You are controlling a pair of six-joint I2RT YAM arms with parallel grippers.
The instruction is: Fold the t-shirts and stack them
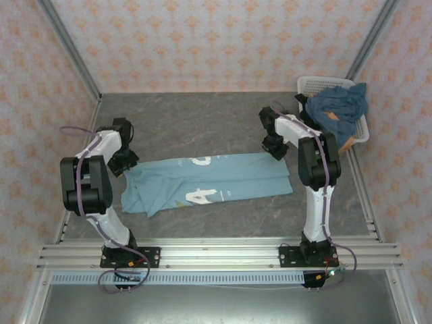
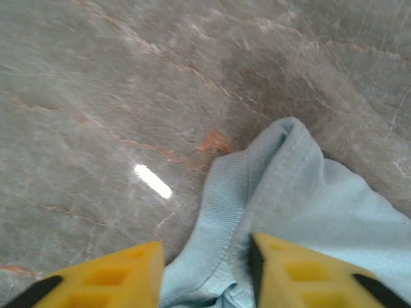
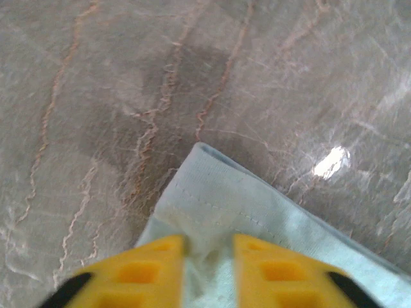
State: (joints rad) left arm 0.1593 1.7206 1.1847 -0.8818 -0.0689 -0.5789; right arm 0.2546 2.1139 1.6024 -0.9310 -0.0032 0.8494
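Observation:
A light sky-blue t-shirt (image 1: 223,177) with white letters lies folded into a long band across the middle of the table. My left gripper (image 1: 125,162) is at its left end. In the left wrist view the yellow fingers (image 2: 122,276) stand apart, with the ribbed collar (image 2: 225,205) lying loose between them. My right gripper (image 1: 275,150) is at the band's far right corner. Its jaws (image 3: 210,269) are parted over the hemmed corner (image 3: 212,192), which rests flat on the table. A slate-blue t-shirt (image 1: 337,106) is heaped in the basket, with a bit of orange-tan cloth (image 1: 347,144) under it.
The white lattice basket (image 1: 317,84) stands at the back right corner, close behind the right arm. Patterned walls close off the table on three sides. A metal rail (image 1: 216,253) runs along the near edge.

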